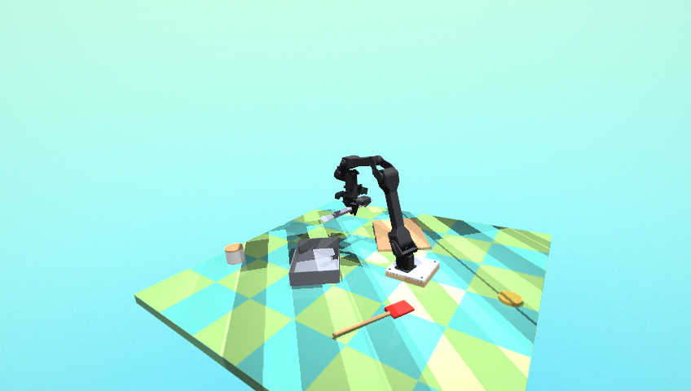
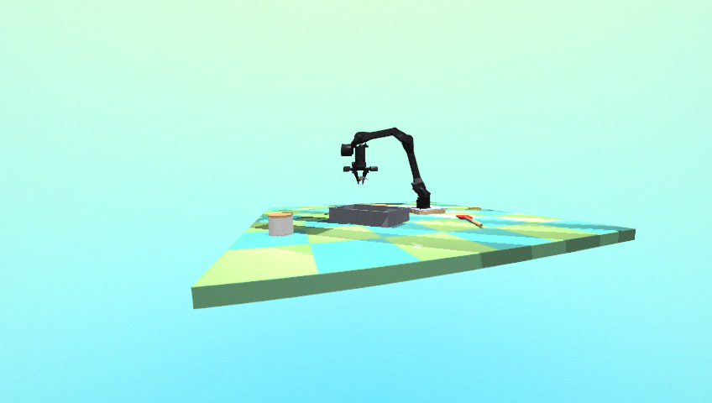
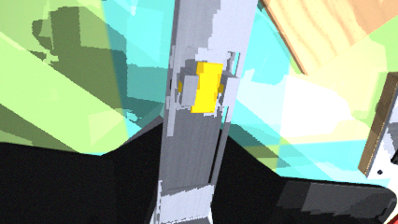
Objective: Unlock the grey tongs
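Note:
My gripper (image 1: 354, 212) (image 2: 360, 182) (image 3: 191, 130) points down and is shut on the grey tongs (image 1: 341, 213) (image 2: 363, 178) (image 3: 187, 154), one finger on each side. The tongs hang in the air beyond the roasting tin (image 1: 314, 277) (image 2: 357, 217), clear of it, lying crosswise to the fingers rather than with an end straight down. Their two arms are close together. A yellow piece (image 3: 207, 89) shows between them in the wrist view. Whether the lock is engaged cannot be told. The wooden board (image 1: 386, 237) (image 3: 327, 33) lies flat beside the arm's base, with nothing seen on it.
A pale jar with an orange lid (image 1: 234, 255) (image 2: 280, 226) stands past the tin. A red spatula (image 1: 399, 309) (image 2: 464, 217) with a wooden handle lies on the near side in the top view. A yellow disc (image 1: 510, 298) lies at the right. The arm's base (image 1: 420, 269) stands between board and spatula.

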`<action>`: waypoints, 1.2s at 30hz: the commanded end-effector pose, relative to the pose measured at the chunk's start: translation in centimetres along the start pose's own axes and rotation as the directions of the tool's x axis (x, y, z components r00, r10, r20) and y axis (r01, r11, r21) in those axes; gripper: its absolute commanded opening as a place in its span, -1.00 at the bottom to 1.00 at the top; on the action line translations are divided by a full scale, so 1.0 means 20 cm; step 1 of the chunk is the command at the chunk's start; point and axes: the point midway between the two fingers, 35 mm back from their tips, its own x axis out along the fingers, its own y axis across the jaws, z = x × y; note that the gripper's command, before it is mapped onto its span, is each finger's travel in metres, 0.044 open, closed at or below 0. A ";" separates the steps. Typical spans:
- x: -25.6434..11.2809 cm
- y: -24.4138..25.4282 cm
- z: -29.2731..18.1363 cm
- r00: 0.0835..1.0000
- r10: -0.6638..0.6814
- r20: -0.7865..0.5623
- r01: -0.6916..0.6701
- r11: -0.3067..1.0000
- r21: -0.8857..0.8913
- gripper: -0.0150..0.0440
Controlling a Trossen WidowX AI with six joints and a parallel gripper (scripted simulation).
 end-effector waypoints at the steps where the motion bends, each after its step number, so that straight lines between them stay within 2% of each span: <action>1: -0.01 0.00 0.02 1.000 0.002 -0.004 -0.002 0.999 -0.034 -1.00; 6: -0.01 0.00 0.07 1.000 0.002 -0.004 -0.002 0.998 -0.064 -1.00; 19: -0.01 -0.06 0.42 1.000 0.001 0.004 0.000 0.957 -0.289 -1.00; 36: -0.02 -0.26 0.88 1.000 -0.003 0.011 0.009 0.822 -0.570 -1.00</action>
